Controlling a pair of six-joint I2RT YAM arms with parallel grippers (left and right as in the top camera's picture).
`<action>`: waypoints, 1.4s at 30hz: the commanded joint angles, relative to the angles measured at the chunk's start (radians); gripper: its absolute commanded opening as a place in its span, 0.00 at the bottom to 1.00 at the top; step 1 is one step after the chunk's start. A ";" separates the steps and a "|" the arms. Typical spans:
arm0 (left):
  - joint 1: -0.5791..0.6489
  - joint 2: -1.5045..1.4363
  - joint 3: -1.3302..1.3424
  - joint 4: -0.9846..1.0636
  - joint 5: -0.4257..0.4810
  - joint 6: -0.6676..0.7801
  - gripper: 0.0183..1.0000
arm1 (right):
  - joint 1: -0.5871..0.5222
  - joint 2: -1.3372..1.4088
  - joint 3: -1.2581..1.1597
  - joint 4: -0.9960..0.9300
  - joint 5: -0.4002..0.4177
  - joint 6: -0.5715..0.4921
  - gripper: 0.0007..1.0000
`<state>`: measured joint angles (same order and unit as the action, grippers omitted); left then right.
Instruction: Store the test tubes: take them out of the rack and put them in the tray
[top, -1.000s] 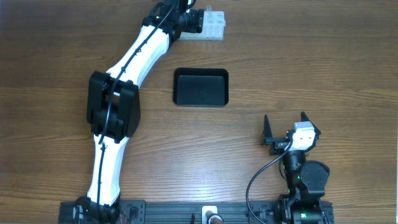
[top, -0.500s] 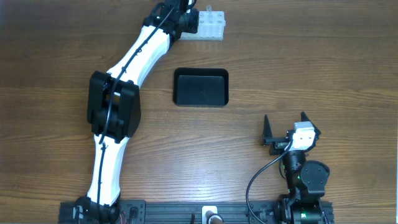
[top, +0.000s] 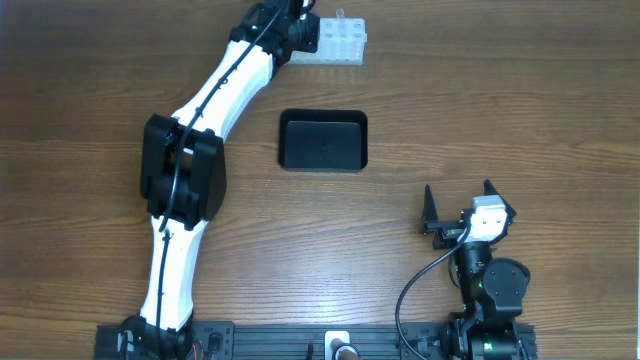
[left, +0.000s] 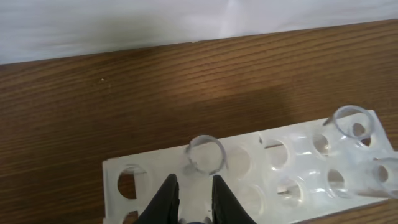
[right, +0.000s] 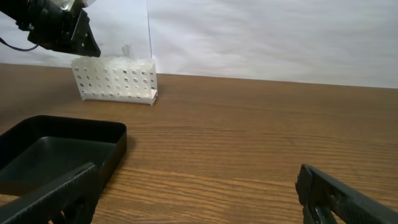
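A clear plastic rack (top: 340, 45) stands at the table's far edge, seen close in the left wrist view (left: 292, 155) and far off in the right wrist view (right: 115, 81). My left gripper (left: 194, 193) is over the rack's end, its fingers closed narrowly around a clear test tube (left: 205, 155) standing in a hole. Two more tubes (left: 349, 121) stand at the rack's other end. From above, the left gripper (top: 312, 35) sits on the rack's left side. The black tray (top: 323, 116) lies mid-table. My right gripper (top: 458, 195) rests open near the front right, holding nothing.
A white wall (left: 186, 18) rises just behind the rack. The tray's near rim (right: 68, 127) lies ahead of the right gripper (right: 199, 199). Bare wooden table (top: 500, 100) spreads around the tray and to the right.
The rack has shifted slightly toward the far right under the left gripper. The right arm has not moved.
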<state>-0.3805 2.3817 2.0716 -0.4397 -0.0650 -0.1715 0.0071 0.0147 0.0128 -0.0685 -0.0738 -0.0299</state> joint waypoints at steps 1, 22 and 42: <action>-0.002 0.023 0.044 -0.011 -0.008 0.007 0.07 | -0.006 -0.010 -0.007 -0.002 -0.015 0.003 0.99; -0.004 -0.139 0.055 -0.051 -0.038 0.007 0.02 | -0.006 -0.010 -0.007 -0.002 -0.015 0.003 0.99; -0.040 -0.366 0.055 -0.613 0.101 -0.160 0.02 | -0.006 -0.010 -0.007 -0.002 -0.015 0.003 0.99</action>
<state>-0.4107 2.0460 2.1113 -1.0000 -0.0212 -0.2691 0.0071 0.0147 0.0128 -0.0681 -0.0738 -0.0299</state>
